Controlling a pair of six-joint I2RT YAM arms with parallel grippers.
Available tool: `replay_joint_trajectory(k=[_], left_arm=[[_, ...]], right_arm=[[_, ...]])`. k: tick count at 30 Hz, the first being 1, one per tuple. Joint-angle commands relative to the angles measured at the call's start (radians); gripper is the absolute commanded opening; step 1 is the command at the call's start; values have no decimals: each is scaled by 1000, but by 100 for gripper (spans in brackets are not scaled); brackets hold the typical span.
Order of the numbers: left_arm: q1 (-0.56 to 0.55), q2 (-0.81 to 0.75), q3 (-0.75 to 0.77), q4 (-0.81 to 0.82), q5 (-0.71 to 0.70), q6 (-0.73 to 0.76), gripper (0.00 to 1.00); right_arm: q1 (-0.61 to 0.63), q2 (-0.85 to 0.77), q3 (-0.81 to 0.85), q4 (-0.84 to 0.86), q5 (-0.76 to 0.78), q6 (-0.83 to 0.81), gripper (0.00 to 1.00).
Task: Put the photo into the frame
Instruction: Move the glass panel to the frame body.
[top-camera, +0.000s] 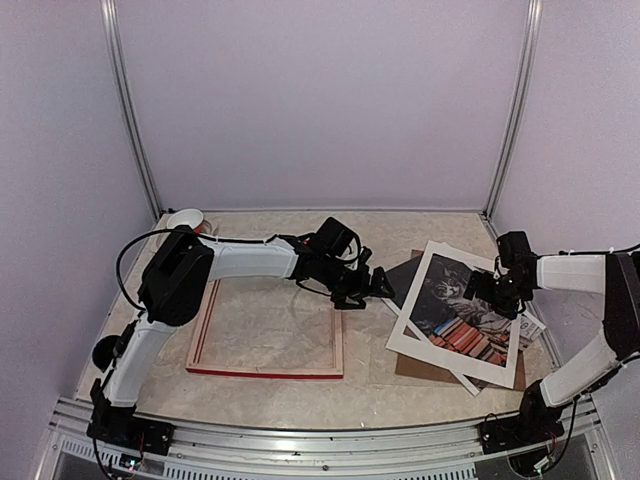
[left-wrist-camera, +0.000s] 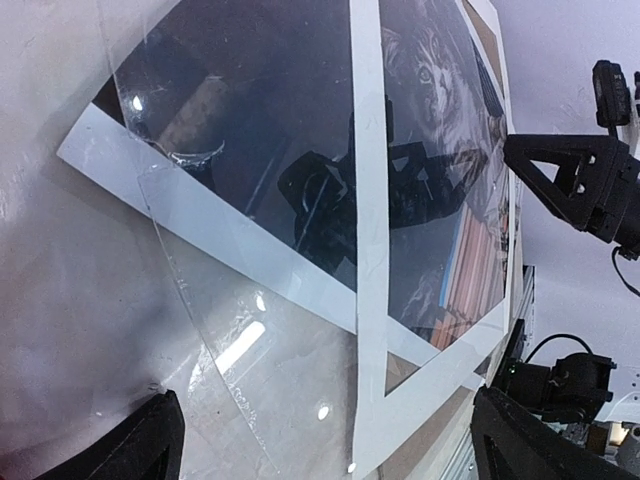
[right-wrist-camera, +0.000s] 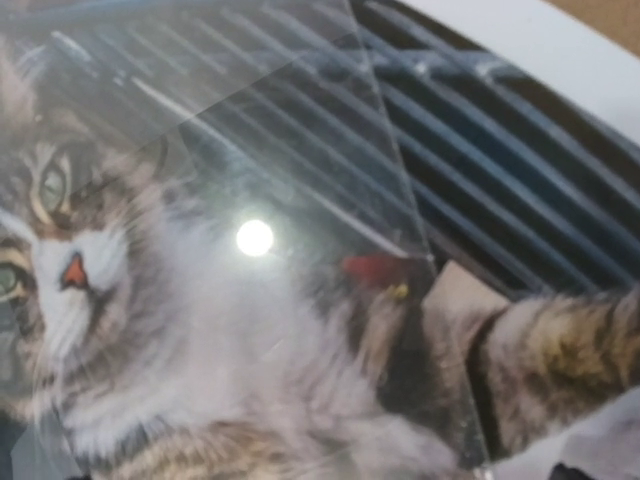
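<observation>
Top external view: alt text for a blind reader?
A cat photo lies face up at right, overlapping a brown board, the open right gripper over it. The frame lies back up at left, the open left gripper between them.

The table (top-camera: 270, 232) bears the frame (top-camera: 265, 369) and brown backing board (top-camera: 420, 368).
</observation>
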Motion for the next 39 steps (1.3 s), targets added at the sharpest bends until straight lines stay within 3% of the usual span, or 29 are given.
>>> replay_joint_trajectory(k=[1, 19, 28, 39], left_arm=[[23, 36, 4, -16, 40, -76, 99], [-11, 99, 75, 26, 74, -172, 99], [-8, 63, -21, 253, 162, -260, 99], [15, -19, -133, 396, 148, -289, 85]], right_arm=[[-13, 17, -13, 16, -29, 12, 99], [-13, 18, -18, 27, -34, 15, 99], [-13, 20, -28, 41, -45, 14, 99], [-13, 24, -37, 48, -55, 13, 99]])
